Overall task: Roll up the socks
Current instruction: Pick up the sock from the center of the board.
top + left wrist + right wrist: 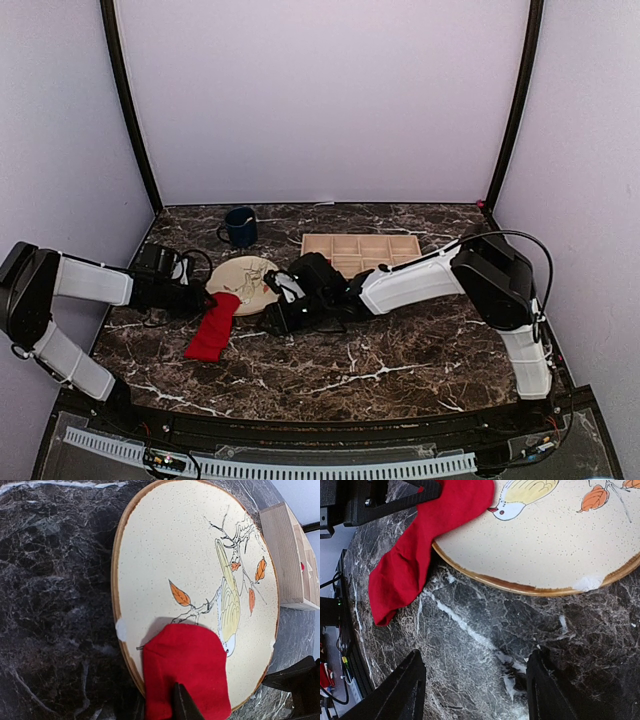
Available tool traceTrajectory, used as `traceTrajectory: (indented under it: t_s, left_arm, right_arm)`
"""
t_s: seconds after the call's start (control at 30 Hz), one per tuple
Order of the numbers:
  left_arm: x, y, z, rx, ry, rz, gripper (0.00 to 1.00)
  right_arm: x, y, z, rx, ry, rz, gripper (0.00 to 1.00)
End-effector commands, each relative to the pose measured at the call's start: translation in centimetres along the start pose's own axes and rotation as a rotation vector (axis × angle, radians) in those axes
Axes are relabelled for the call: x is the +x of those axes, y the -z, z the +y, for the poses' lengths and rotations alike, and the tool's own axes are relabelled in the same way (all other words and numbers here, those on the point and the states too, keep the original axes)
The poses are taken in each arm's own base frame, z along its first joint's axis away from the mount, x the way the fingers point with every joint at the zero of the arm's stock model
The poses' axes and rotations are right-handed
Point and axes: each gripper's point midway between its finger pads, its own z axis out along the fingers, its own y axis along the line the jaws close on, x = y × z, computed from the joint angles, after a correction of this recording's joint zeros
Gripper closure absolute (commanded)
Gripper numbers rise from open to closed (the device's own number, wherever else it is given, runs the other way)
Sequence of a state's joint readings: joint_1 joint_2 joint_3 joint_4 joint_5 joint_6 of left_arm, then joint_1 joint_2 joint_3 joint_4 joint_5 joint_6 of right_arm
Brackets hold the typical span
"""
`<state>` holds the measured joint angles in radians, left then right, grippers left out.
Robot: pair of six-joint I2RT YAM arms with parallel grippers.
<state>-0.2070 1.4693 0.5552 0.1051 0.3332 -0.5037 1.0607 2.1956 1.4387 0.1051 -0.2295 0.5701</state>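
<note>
Closest to the lens, the right gripper is seen with its two fingers spread wide over the bare marble table. Nothing is held between them, and they are poised just beside the near rim of the round plate. A red sock is draped with one end on that plate, and the rest is laid down onto the table as a long strip. The left gripper is placed at the sock's end on the plate. One dark finger is pressed onto the fabric, but whether the sock is clamped cannot be told. A blue mug and a wooden tray are set behind the plate.
</note>
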Motion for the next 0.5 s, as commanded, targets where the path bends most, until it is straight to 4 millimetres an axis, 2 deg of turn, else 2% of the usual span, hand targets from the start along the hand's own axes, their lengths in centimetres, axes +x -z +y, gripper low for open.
traceTrajectory:
  t_s: [0.0, 0.17, 0.27, 0.47]
  left_arm:
    - [0.5, -0.3, -0.3, 0.049, -0.012, 0.009, 0.81]
    - [0.8, -0.1, -1.0, 0.09, -0.016, 0.014, 0.83]
    - [0.6, 0.4, -1.5, 0.11, -0.018, -0.002, 0.88]
    - [-0.1, 1.7, -2.5, 0.129, -0.026, -0.033, 0.88]
  right_arm:
    - [-1.5, 1.8, 2.1, -0.041, 0.043, -0.052, 0.37]
    - [-1.3, 2.0, 1.9, -0.034, 0.043, -0.055, 0.37]
    - [-1.2, 2.0, 1.9, -0.035, 0.042, -0.053, 0.37]
    - [-1.2, 2.1, 1.8, -0.027, 0.04, -0.052, 0.37]
